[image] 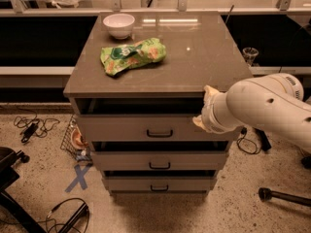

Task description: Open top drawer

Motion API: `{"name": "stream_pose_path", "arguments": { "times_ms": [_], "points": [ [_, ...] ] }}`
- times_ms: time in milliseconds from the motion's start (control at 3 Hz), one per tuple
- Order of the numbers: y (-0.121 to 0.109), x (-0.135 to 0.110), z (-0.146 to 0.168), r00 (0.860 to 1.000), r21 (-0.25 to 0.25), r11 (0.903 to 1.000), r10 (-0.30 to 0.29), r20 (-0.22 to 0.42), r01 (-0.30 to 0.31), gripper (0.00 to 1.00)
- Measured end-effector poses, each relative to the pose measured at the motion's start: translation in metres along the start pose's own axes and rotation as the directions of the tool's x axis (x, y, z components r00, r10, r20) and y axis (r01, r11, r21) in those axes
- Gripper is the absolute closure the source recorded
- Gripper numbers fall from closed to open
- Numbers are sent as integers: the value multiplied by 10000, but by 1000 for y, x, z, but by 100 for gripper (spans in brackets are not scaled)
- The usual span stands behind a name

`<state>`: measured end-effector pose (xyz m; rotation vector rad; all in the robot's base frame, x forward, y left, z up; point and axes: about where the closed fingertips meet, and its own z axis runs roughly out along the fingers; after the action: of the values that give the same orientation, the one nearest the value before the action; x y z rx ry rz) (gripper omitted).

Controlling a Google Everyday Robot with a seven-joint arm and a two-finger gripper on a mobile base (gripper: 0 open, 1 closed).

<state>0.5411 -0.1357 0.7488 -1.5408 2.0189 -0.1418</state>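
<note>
Blue tape cross (pixel 77 177) lies on the speckled floor at lower left, near loose cables (pixel 33 126). Behind it stands the cabinet: two shallow lower drawers (pixel 121 160), then the top drawer (pixel 116 128) — tallest front, dark bar handle (pixel 160 133) at centre, a dark gap between its front and the countertop (pixel 204 57). The gripper (pixel 204 111) sits at this drawer's right end, just under the countertop edge — it is open, but whether its fingers are moving cannot be told. On the countertop lie a green snack bag (pixel 132 56) and, farther back, a white bowl (pixel 119 24).
</note>
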Motion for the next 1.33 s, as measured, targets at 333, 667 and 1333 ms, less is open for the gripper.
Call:
{"name": "stream_pose_path", "arguments": {
  "times_ms": [333,667,1333],
  "points": [
    [0,0,0,10000,0,10000,0,0,0,51],
    [0,0,0,10000,2,10000,-10,0,10,20],
    [0,-1,-1,10000,9,10000,-35,0,35,0]
  ]
}}
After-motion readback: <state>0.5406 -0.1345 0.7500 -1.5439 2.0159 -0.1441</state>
